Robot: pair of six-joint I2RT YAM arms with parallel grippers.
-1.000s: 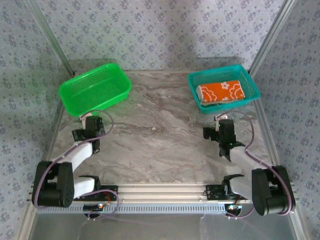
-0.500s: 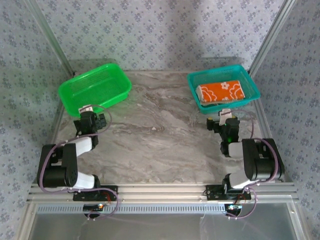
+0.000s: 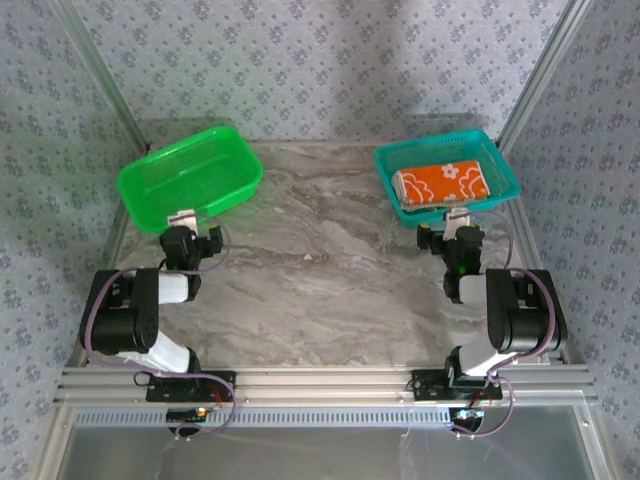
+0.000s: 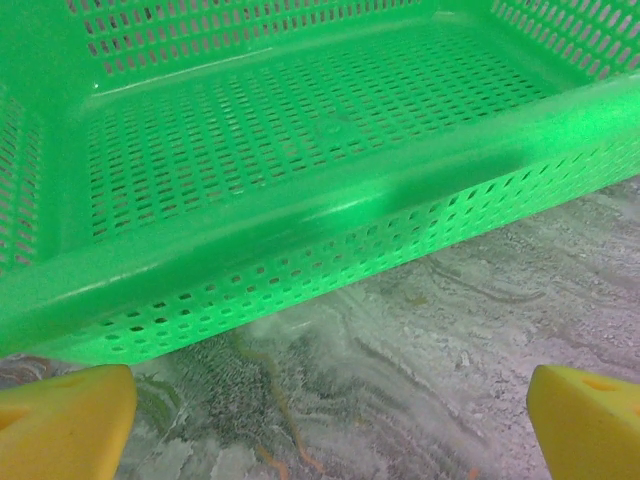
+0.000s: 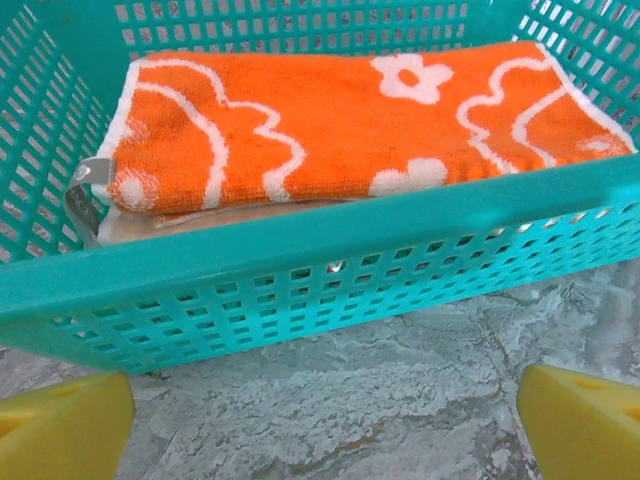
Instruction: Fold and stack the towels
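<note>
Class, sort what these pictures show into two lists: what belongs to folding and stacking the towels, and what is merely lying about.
Belongs to the job: orange towel; pale cloth under it.
Merely there: teal basket holding both; green basket; marble table.

A grey marbled tabletop (image 3: 320, 270) sits between walls papered in a small floral print. At its far left stands a green basket (image 3: 190, 175), turned at a slant; at far right stands a teal basket (image 3: 505, 172) holding a folded towel (image 3: 440, 184) that is orange with white flowers. The two baskets are well apart. The left arm (image 3: 125, 320) is bent up from its base, and the left jaws reach the green basket's near rim. The right arm (image 3: 515, 320) is bent likewise, with the right jaws just at the teal basket's near rim, beside the towel.
</note>
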